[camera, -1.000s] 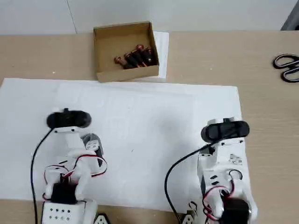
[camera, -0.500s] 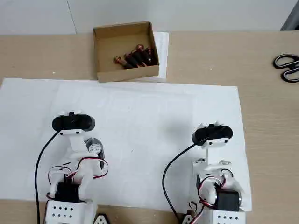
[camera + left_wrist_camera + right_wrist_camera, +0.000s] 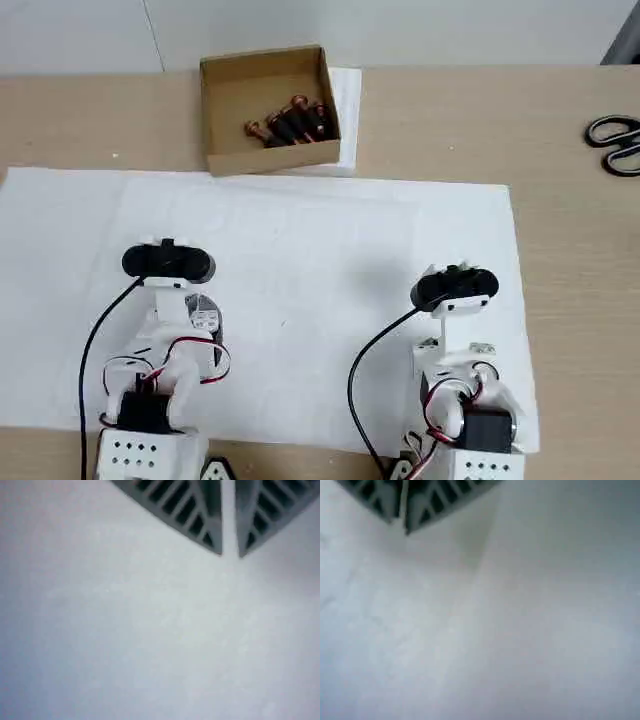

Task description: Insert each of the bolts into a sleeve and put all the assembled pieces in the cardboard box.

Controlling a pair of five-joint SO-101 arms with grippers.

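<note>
Bolts in dark sleeves (image 3: pixel 290 122) heaped inside the cardboard box (image 3: pixel 262 58), toward its right wall. Well apart from the box, over the white sheet (image 3: pixel 320 250) on the desk (image 3: pixel 450 120): left end effector (image 3: pixel 230 554) closed to a thin slit, gripping nothing; right end effector (image 3: pixel 402 527) pressed closed, likewise empty. Scissors (image 3: pixel 615 143) far right of the box.

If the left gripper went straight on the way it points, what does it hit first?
The white paper: the left gripper points down at bare sheet, with nothing between. How close it is remains unclear.
</note>
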